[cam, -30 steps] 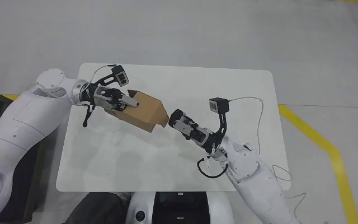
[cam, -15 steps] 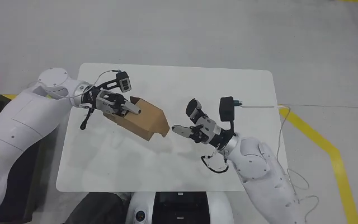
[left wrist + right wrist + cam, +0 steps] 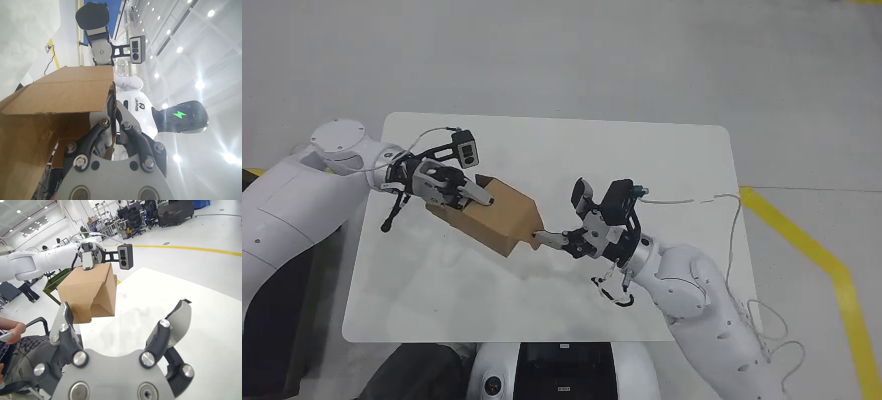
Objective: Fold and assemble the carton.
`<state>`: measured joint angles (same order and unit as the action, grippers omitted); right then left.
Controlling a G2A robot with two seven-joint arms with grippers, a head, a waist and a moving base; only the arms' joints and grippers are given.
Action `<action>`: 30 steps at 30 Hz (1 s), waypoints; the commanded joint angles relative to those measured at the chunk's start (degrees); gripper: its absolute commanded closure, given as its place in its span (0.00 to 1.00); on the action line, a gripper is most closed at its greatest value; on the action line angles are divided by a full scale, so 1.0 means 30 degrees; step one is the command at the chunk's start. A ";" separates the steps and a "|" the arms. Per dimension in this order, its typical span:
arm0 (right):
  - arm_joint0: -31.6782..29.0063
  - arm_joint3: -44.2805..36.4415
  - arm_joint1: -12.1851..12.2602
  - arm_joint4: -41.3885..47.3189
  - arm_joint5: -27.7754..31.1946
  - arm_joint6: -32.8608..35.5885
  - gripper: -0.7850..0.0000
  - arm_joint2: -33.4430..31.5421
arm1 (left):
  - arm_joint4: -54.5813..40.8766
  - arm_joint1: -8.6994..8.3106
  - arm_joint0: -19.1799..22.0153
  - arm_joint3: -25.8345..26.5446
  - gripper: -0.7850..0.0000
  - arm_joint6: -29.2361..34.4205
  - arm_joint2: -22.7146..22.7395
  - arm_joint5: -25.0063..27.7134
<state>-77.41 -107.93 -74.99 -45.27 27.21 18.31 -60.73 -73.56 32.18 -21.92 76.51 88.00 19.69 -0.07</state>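
Note:
A brown carton (image 3: 499,212) is held tilted above the left half of the white table (image 3: 662,160). My left gripper (image 3: 478,190) is shut on the carton's side wall at its far-left end; in the left wrist view the fingers (image 3: 121,113) pinch the cardboard edge of the carton (image 3: 56,91). My right gripper (image 3: 562,214) is open at the carton's right end, with one fingertip (image 3: 545,238) against a hanging flap. In the right wrist view the carton (image 3: 85,289) hangs with its end flaps partly folded inward, just beyond the open right gripper (image 3: 122,311).
The table (image 3: 160,291) surface is bare to the right and in front of the carton. A thin cable (image 3: 692,200) runs from the right wrist across the table's right side. A yellow floor line (image 3: 802,240) lies beyond the table's right edge.
The right gripper has swung around and moved left to the carton's end, its lower finger now at the flap. The left gripper and the carton shifted only slightly.

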 commanded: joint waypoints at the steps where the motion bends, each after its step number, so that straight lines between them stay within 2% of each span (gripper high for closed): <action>1: 0.0126 0.0161 -0.0021 -0.0157 -0.0235 -0.0085 0.00 0.0145 | -0.0051 0.0012 0.0130 0.0020 1.00 0.0000 -0.0287 0.0059; 13: 0.0617 0.0697 -0.0115 -0.0774 -0.1138 -0.0384 0.00 0.0943 | -0.0830 0.0035 0.0831 0.0005 1.00 0.0000 -0.1480 0.0297; 30: 0.0922 0.0555 -0.0280 -0.1508 -0.2614 -0.1028 0.00 0.1796 | -0.1532 0.0013 0.1411 0.0130 1.00 0.0000 -0.2436 0.0472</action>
<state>-74.67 -106.25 -75.81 -49.88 19.53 15.31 -55.43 -78.08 32.22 -17.76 76.93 88.00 12.50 1.28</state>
